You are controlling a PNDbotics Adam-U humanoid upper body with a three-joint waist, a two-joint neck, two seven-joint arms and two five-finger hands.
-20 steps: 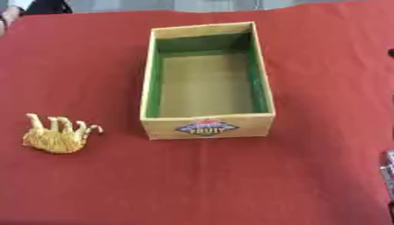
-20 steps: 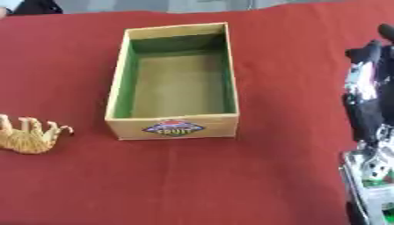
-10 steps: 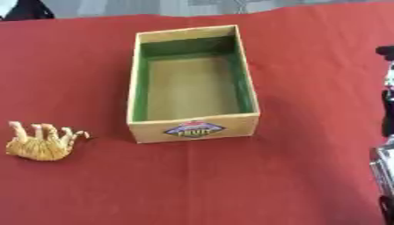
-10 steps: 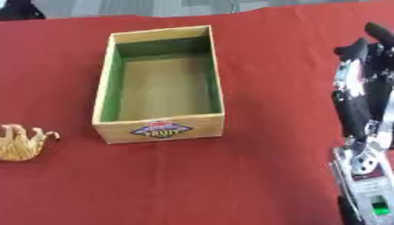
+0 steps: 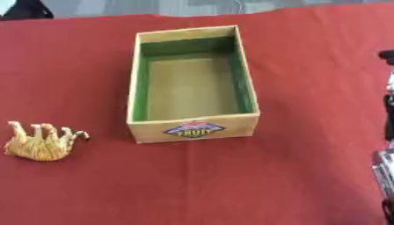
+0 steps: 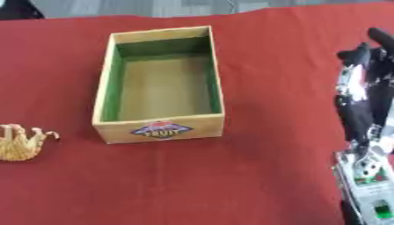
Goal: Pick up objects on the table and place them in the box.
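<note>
A small orange toy tiger lies upside down, legs up, on the red cloth at the left. The wooden box with green inner walls and a fruit label on its near end stands in the middle, with nothing inside it. My right hand shows at the right edge of the right eye view, fingers partly bent, open and holding nothing, well to the right of the box. My left hand shows in neither view.
The red cloth covers the whole table. A dark shape sits at the far left corner beyond the cloth's edge.
Both pictures have shifted, so the camera has moved; the box and tiger keep their places relative to each other. My right hand stays at the right edge.
</note>
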